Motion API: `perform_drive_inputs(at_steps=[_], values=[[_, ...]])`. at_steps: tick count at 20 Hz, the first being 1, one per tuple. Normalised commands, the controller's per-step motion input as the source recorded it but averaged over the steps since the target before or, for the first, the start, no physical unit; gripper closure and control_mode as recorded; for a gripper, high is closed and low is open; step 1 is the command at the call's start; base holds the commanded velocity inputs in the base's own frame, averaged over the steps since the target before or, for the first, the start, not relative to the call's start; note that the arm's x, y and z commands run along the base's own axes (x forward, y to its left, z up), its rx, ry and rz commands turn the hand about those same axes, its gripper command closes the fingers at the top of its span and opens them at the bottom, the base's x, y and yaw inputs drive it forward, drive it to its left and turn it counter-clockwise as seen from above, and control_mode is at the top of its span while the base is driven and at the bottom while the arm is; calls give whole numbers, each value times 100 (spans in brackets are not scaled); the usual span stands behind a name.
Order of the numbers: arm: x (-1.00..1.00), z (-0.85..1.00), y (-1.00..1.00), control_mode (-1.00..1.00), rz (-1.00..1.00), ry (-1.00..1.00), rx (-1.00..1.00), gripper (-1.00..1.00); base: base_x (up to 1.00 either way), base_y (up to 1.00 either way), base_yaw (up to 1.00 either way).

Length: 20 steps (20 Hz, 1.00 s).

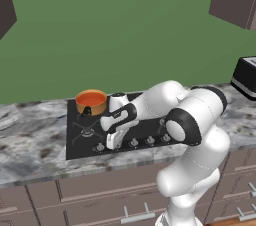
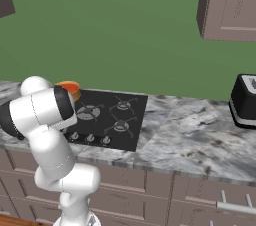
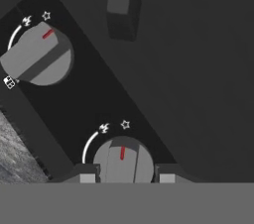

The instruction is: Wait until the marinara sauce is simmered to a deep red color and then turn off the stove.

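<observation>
Green wall behind, grey marbled tabletop [image 1: 35, 145] with brown drawers under it, and the black stove [image 1: 85, 130] set flat into it – five grated burners and a row of small silver knobs along the front edge. A black toaster [image 1: 246, 76] sits well off to the right.

The arm is reaching down to that knob row. From the hand camera the pincer [image 3: 127, 178] is closed down on a stove knob [image 3: 123, 161], one fingertip on each side of it, so it's gripping the knob rather than hovering. That knob's red mark points straight toward the arc and star symbols printed by it. The neighbouring knob [image 3: 38, 55] is untouched, with its red mark near its own star.

My take on doing this step well: keep the fingers square on the knob's flats and rotate about the knob's own axis – no sideways drag, or the pads will slip off. I can't tell for sure which mark means off, or whether this knob feeds the pot's burner, so that's worth checking.

The marinara sauce [image 1: 90, 100] is in the orange pot [image 1: 92, 107] on the back-left burner. It's a smooth, round, orange-red surface; to me it looks more orange than deep red, though it's small in frame.
</observation>
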Motion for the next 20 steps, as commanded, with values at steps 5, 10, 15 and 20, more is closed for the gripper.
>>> perform_drive_inputs(at_steps=[5,10,15,20], values=[[0,0,0,-100,-18,0,0,100,0,0,0],[0,0,0,-100,-23,0,0,100,0,0,0],[0,0,0,-100,-26,0,0,100,0,0,0],[0,0,0,-100,-28,0,0,100,0,0,0]])
